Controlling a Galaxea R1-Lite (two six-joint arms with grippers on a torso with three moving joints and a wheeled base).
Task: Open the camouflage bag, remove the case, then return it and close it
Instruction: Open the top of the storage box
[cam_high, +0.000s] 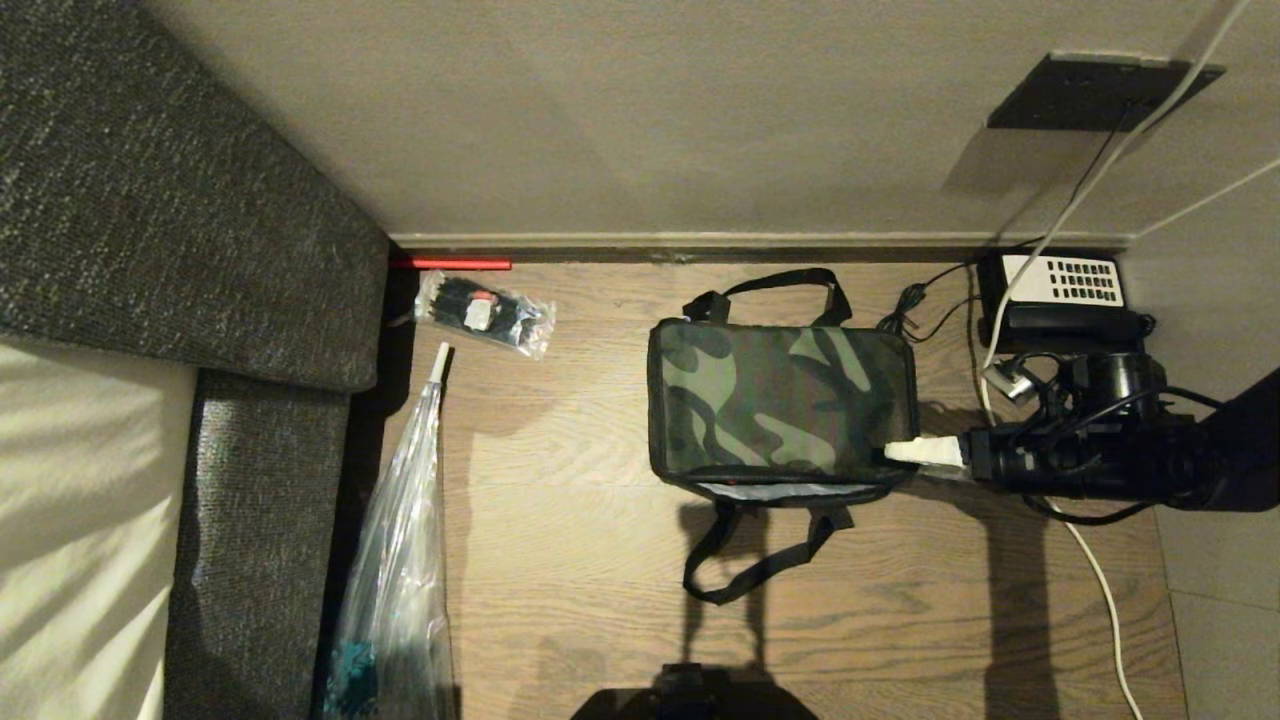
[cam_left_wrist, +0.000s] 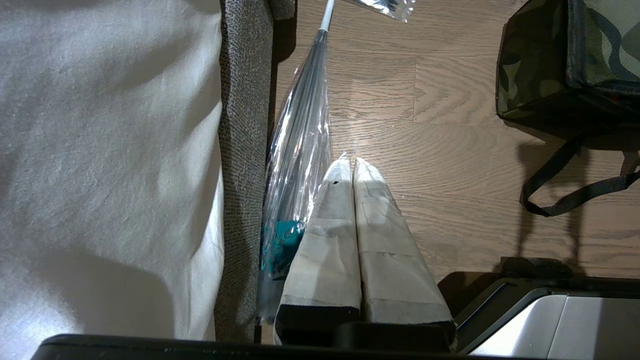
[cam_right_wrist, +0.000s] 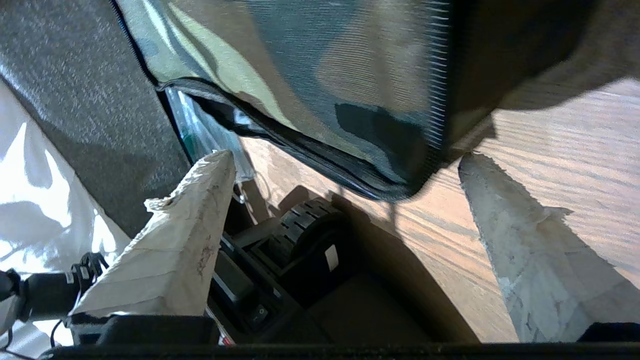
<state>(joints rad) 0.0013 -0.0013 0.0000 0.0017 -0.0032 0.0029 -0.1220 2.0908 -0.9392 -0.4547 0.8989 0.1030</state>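
The camouflage bag (cam_high: 780, 400) stands on the wooden floor with its lid lying down. A thin pale strip shows along its near edge, and one black strap handle (cam_high: 750, 560) trails toward me. My right gripper (cam_high: 895, 452) reaches in from the right to the bag's near right corner. In the right wrist view this gripper (cam_right_wrist: 342, 157) is open, its taped fingers (cam_right_wrist: 200, 220) wide apart with nothing between them, just below the bag's corner (cam_right_wrist: 400, 165). My left gripper (cam_left_wrist: 351, 162) is shut and empty, parked beside the sofa. The case is hidden.
A grey sofa (cam_high: 180, 180) fills the left side, with a folded clear plastic umbrella lying beside it. A small clear packet (cam_high: 485, 312) lies near the wall. A black telephone (cam_high: 1060, 290) and cables (cam_high: 1095, 580) sit right of the bag.
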